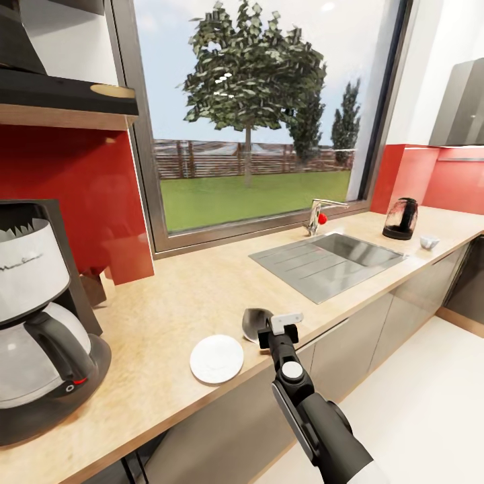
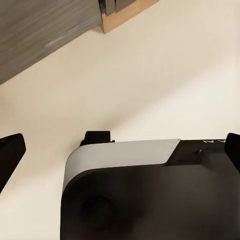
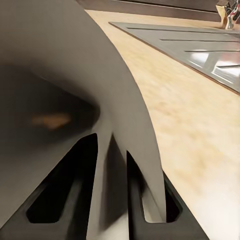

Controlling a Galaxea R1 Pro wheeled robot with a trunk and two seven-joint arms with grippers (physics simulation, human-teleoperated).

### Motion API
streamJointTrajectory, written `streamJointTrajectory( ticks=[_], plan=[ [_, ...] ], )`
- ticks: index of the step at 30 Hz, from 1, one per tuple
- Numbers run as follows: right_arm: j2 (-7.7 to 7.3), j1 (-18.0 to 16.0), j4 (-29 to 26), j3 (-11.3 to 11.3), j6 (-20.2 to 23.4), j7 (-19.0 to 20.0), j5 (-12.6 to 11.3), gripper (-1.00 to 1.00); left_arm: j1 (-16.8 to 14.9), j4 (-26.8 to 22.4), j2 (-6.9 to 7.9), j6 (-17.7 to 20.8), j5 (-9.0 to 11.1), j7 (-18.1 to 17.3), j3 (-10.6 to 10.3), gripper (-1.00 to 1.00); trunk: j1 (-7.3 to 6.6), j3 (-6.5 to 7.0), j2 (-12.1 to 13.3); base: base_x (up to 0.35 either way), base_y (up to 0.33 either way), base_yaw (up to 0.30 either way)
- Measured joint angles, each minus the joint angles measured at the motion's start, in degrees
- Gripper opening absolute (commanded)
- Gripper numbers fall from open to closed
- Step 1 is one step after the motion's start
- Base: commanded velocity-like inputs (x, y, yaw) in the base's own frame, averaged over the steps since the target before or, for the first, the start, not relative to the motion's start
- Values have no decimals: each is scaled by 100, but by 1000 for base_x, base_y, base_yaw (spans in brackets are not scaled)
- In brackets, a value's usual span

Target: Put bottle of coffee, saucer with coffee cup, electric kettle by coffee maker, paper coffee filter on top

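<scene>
The coffee maker stands at the left end of the kitchen countertop, its glass carafe in place. The saucer lies flat near the counter's front edge. Just right of it, my right gripper is shut on the paper coffee filter, a greyish cone resting low over the counter; up close the cone sits clamped between the fingers. Far right stand the electric kettle and the coffee cup. The kitchen shelf hangs at the upper left. My left gripper is open over the floor. The bottle of coffee is out of view.
A steel sink with a faucet is set into the counter between the saucer and the kettle. A red backsplash and a large window back the counter. A small brown object sits behind the coffee maker.
</scene>
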Motion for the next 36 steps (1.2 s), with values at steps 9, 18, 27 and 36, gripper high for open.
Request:
streamJointTrajectory(
  ticks=[9,18,27,36],
  plan=[
    [0,0,-1,0,0,0,-2,-100,0,0,0,0,0,1,0,100,0,0,0,0,0,0],
    [0,3,3,1,-1,5,-58,-100,-1,0,0,0,0,1,0,100,-43,34,79,0,0,0],
    [0,4,1,2,-1,4,-79,-100,-1,0,0,0,0,1,0,100,-88,71,161,0,0,0],
    [-1,4,0,2,-1,4,-78,-100,-1,2,0,0,0,1,0,100,-263,214,481,0,0,0]
  ],
)
